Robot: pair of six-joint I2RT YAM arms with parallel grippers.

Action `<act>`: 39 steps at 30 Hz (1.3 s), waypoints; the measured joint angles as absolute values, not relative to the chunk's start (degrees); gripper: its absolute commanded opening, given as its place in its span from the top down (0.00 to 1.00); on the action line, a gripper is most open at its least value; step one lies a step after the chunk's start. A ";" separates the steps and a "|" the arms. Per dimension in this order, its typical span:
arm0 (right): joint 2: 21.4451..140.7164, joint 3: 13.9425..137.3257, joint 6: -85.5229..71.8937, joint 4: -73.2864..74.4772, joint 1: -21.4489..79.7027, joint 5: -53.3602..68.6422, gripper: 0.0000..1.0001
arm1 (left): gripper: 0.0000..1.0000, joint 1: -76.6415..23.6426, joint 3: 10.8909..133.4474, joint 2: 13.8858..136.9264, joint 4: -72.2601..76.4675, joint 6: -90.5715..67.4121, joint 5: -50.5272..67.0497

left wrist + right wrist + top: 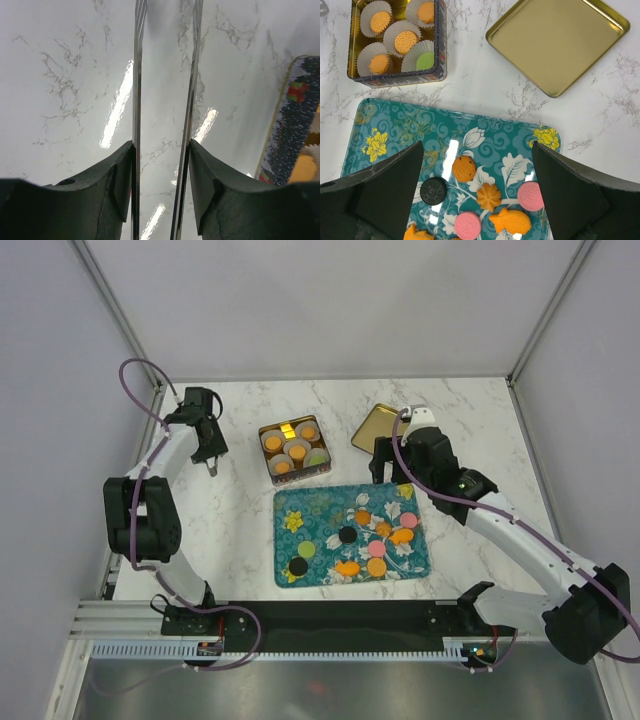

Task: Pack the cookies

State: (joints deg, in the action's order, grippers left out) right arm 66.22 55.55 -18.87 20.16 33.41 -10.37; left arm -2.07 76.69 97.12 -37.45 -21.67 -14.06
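Several loose cookies lie on the teal flowered tray [300, 502]: a black one [347, 534], pink ones [409, 520], orange ones [376, 566], a green one [307, 551]. The square tin [272, 470] holds orange and green cookies in white paper cups. My right gripper [392, 472] is open and empty above the tray's far edge; in the right wrist view [477, 150] an orange round cookie [464, 168], a black one [433, 190] and a pink one [530, 195] lie below it. My left gripper [212, 462] is left of the tin, holding metal tongs, their arms apart and empty over bare marble.
The tin's gold lid [378, 427] lies upside down on the marble behind the tray, right of the tin; it also shows in the right wrist view [557, 42]. The tin's patterned wall [295, 135] is at the right edge of the left wrist view. White walls enclose the table.
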 measured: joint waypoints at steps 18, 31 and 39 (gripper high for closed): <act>69.49 55.55 -21.96 18.39 29.82 -6.42 0.02 | 0.25 -0.34 70.19 104.73 -33.95 -22.44 -13.28; 69.58 55.70 -22.74 19.35 29.76 -6.48 0.02 | 0.09 -0.34 68.34 101.34 -32.91 -23.33 -12.99; 73.84 60.82 -23.27 21.76 26.50 -6.48 0.02 | 0.11 -1.61 66.52 83.96 -33.71 -23.68 -11.75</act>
